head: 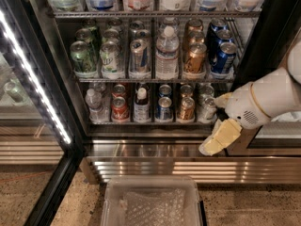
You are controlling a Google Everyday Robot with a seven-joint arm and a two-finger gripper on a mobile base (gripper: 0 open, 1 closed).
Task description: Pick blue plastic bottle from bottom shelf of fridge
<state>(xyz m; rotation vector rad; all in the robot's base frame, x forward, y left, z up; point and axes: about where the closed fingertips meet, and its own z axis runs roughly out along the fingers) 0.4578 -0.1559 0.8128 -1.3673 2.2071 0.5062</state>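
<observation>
The blue plastic bottle point(141, 105) stands upright on the bottom shelf point(150, 122) of the fridge point(70, 102), third lane from the left, with a white cap and a dark neck. My gripper point(214, 124) is on a white arm coming in from the right. It hangs in front of the shelf's right end, right of the bottle and apart from it. Its cream fingers point(219, 137) are spread open and hold nothing.
The bottom shelf also holds a clear small bottle point(94, 105) at the left and several short cans point(164, 108). The shelf above has a tall water bottle point(167, 53) among bigger cans. The open glass door with its LED strip point(35, 79) is at the left. A clear plastic bin point(153, 201) sits on the floor below.
</observation>
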